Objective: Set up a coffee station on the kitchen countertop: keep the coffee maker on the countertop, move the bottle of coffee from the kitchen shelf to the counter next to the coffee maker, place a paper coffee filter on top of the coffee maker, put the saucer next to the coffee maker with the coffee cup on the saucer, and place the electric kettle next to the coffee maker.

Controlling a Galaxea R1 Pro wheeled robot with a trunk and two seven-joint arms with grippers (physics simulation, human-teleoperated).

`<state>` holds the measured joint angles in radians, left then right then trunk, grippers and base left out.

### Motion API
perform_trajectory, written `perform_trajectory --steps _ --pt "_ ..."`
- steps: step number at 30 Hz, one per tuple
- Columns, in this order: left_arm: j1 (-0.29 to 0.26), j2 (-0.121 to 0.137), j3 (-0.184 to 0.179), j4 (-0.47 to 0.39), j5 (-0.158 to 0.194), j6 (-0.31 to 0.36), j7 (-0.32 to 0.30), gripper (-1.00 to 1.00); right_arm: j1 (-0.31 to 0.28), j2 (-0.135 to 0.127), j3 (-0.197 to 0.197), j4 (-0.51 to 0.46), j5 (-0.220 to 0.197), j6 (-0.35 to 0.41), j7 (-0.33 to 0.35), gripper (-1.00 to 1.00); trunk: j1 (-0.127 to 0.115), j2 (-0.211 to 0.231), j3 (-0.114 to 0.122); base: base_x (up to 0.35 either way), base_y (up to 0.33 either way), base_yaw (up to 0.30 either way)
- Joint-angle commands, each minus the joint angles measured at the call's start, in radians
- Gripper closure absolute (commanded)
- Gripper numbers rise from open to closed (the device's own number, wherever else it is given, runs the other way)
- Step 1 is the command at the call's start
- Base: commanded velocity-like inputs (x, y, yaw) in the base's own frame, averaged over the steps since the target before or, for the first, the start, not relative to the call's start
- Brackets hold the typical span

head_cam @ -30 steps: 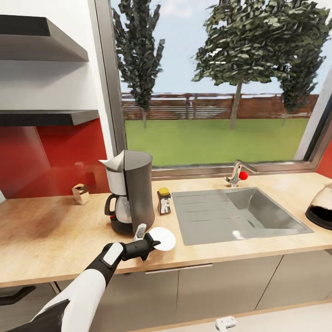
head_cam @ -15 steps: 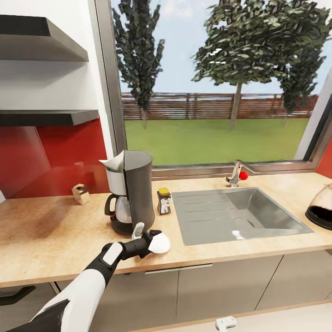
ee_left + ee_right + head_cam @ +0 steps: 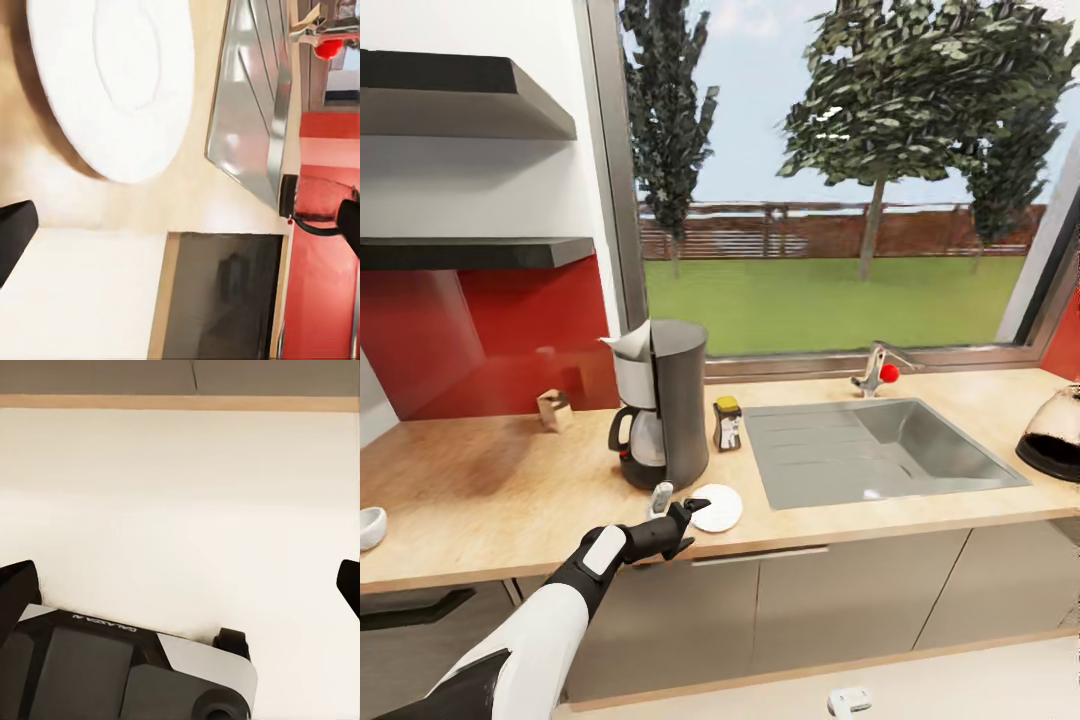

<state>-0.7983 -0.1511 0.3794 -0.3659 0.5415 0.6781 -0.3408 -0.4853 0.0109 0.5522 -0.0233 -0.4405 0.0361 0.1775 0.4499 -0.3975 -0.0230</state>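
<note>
White saucer [image 3: 716,507]: flat on the countertop [image 3: 480,500], just in front of the coffee maker [image 3: 665,405], near the front edge; also seen in the left wrist view [image 3: 112,82], lying free.
Left gripper [image 3: 678,502]: fingers spread wide, nothing between them; one fingertip just beside the saucer rim, contact cannot be told.
Right gripper [image 3: 180,585]: two dark fingertips far apart at the picture's edges, wide and empty, over pale floor.
Coffee maker: upright on the countertop, left of the sink [image 3: 880,450].
Paper filter [image 3: 630,342]: on top of the coffee maker, at its left side, pointed edge up.
Coffee jar [image 3: 727,424]: yellow lid, standing just right of the coffee maker, between it and the sink.
Kettle [image 3: 1053,435]: far right of the coffee maker, beyond the sink, cut by the picture's edge.
Cup [image 3: 370,527]: white, well left of the coffee maker, at the picture's edge; handle not visible.
Small brown box [image 3: 554,409]: left of the coffee maker, by the red wall panel [image 3: 480,330].
Tap [image 3: 875,368]: behind the sink, red knob.
</note>
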Motion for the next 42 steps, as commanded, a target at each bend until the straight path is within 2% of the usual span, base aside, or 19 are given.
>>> perform_trajectory --steps 1,7,10,11,12,14,18,19,21,23,25,28,29,31,32,35,37,40,42 --pt "-0.001 -0.001 0.007 -0.001 0.0 0.007 -0.001 -1.0 -0.001 0.0 0.008 -0.001 -0.01 0.004 0.002 -1.0 0.0 -0.002 -0.002 -0.295 0.148 0.0" --pt "-0.001 -0.002 0.003 -0.002 -0.002 0.015 -0.022 -1.0 -0.001 0.0 0.008 -0.001 -0.01 0.004 0.002 -1.0 0.0 -0.002 -0.002 -0.251 0.124 0.0" --pt "0.009 -0.001 -0.005 -0.003 -0.009 0.018 -0.085 -1.0 -0.001 0.0 0.008 -0.001 -0.01 0.004 0.002 -1.0 0.0 -0.002 -0.002 -0.061 0.03 0.0" --pt "0.024 -0.001 -0.017 -0.007 -0.015 0.018 -0.136 -1.0 -0.001 0.0 0.008 -0.001 -0.01 0.004 0.002 -1.0 0.0 -0.002 -0.002 -0.019 0.009 0.0" --pt "0.073 0.007 -0.12 -0.015 -0.042 0.018 -0.265 -1.0 -0.001 0.0 0.008 0.0 -0.01 0.004 0.002 -1.0 0.0 -0.002 -0.002 -0.004 0.002 0.0" --pt "0.119 0.031 -0.204 -0.018 -0.053 0.012 -0.36 -1.0 -0.001 0.0 0.009 0.0 -0.01 0.004 0.002 -1.0 0.0 -0.002 -0.002 -0.002 0.001 0.0" --pt "0.187 0.076 -0.304 -0.022 -0.062 -0.001 -0.483 -1.0 -0.001 0.0 0.009 0.0 -0.01 0.004 0.002 -1.0 0.0 -0.002 -0.002 0.0 0.0 0.0" --pt "0.209 0.091 -0.342 -0.026 -0.07 -0.015 -0.512 -1.0 0.0 0.001 0.009 0.0 -0.01 0.004 0.002 -1.0 0.0 -0.002 -0.002 0.0 0.0 0.0" --pt "0.242 0.108 -0.394 -0.028 -0.087 -0.051 -0.533 -1.0 0.001 0.0 0.009 0.0 -0.01 0.004 0.002 -1.0 0.0 -0.002 -0.002 0.0 0.0 0.0" --pt "0.276 0.121 -0.433 -0.025 -0.109 -0.093 -0.541 -1.0 0.002 0.001 0.009 0.0 -0.01 0.004 0.002 -1.0 0.0 -0.002 -0.002 0.0 0.0 0.0" --pt "0.316 0.134 -0.454 -0.021 -0.137 -0.125 -0.545 -1.0 0.002 0.001 0.009 0.0 -0.01 0.004 0.002 -1.0 0.0 -0.002 -0.002 0.0 0.0 0.0" --pt "0.393 0.176 -0.465 -0.02 -0.211 -0.168 -0.544 -1.0 0.002 0.0 0.009 0.0 -0.01 0.004 0.003 -1.0 0.0 -0.002 -0.002 0.0 0.0 0.0" --pt "0.411 0.192 -0.466 -0.017 -0.233 -0.202 -0.543 -1.0 0.003 0.0 0.009 0.0 -0.01 0.004 0.003 -1.0 0.0 -0.002 -0.002 0.0 0.0 0.0" --pt "0.456 0.225 -0.466 -0.005 -0.277 -0.336 -0.535 -1.0 0.003 0.0 0.008 -0.001 -0.01 0.003 0.003 -1.0 0.0 -0.002 -0.002 0.0 0.0 0.0" --pt "0.485 0.239 -0.465 0.01 -0.295 -0.412 -0.515 -1.0 0.003 0.0 0.008 -0.001 -0.01 0.002 0.003 -1.0 0.0 -0.002 -0.002 0.0 0.0 0.0" --pt "0.523 0.268 -0.465 0.044 -0.31 -0.501 -0.445 -1.0 0.004 0.0 0.008 -0.001 -0.011 -0.003 0.004 -1.0 0.0 -0.002 -0.002 0.0 0.0 0.0" --pt "0.538 0.288 -0.466 0.068 -0.314 -0.527 -0.389 -1.0 0.004 0.0 0.008 -0.001 -0.011 -0.013 0.004 -1.0 0.0 -0.002 -0.002 0.0 0.0 0.0" --pt "0.546 0.3 -0.468 0.096 -0.318 -0.54 -0.33 -1.0 0.004 -0.001 0.008 -0.001 -0.011 -0.022 0.004 -1.0 0.0 -0.002 -0.002 0.0 0.0 0.0" --pt "0.549 0.301 -0.472 0.145 -0.368 -0.546 -0.235 -1.0 0.004 -0.006 0.008 -0.001 -0.012 -0.026 0.004 -1.0 0.0 -0.002 -0.002 0.0 0.0 0.0"
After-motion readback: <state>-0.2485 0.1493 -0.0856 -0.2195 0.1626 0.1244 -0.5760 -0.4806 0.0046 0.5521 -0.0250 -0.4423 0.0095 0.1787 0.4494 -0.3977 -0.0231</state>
